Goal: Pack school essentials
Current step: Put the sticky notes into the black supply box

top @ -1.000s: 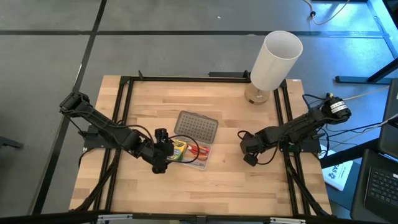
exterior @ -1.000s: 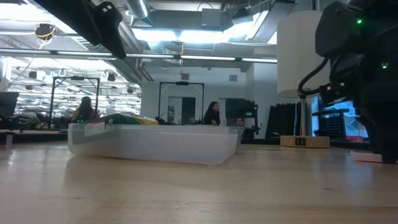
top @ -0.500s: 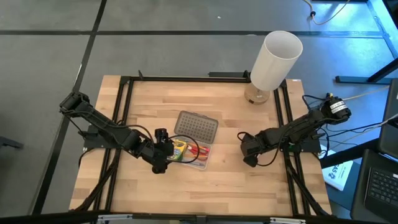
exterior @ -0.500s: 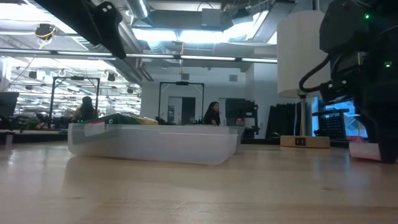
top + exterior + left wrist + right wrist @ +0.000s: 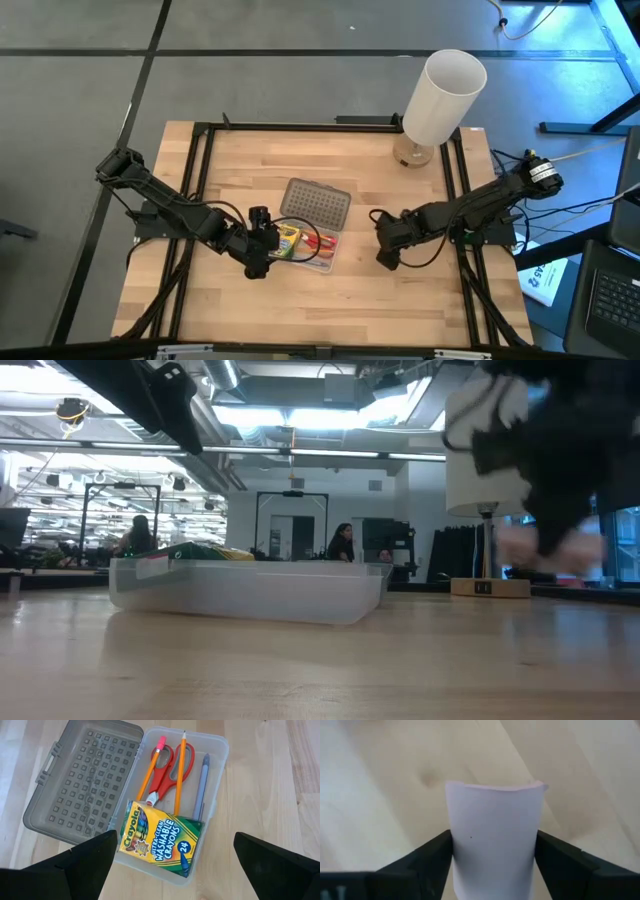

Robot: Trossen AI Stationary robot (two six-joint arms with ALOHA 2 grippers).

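- While the left gripper [image 5: 262,252] hangs over the near-left corner of the clear box [image 5: 330,262], its two dark fingers [image 5: 75,865] stand spread wide with nothing between them.
- From that wrist's view the box lies open on the wooden table [image 5: 290,300], its grey dotted lid [image 5: 85,780] folded flat beside the tray.
- Inside the tray sit the red-handled scissors [image 5: 170,767], two thin orange pencils [image 5: 179,775] — one with a pink eraser tip — and a bluish-purple pen [image 5: 201,785] along the far wall.
- A green-and-yellow crayon box [image 5: 160,837] lies across the tray's end nearest the left gripper, resting on top of the scissor blades and pencil ends.
- Over on the other side, the right gripper [image 5: 385,246] is well apart from the box, to its right, above bare table.
- Its fingers [image 5: 427,860] are clamped on a small pale pink block [image 5: 492,840] — the block fills the gap between them and sticks out past the tips.
- In the low view the right arm is a dark blur at the right, with the pinkish block [image 5: 550,550] held clear of the tabletop.
- At the table's far right corner stands a tall white cylinder [image 5: 443,95] on a small wooden base.
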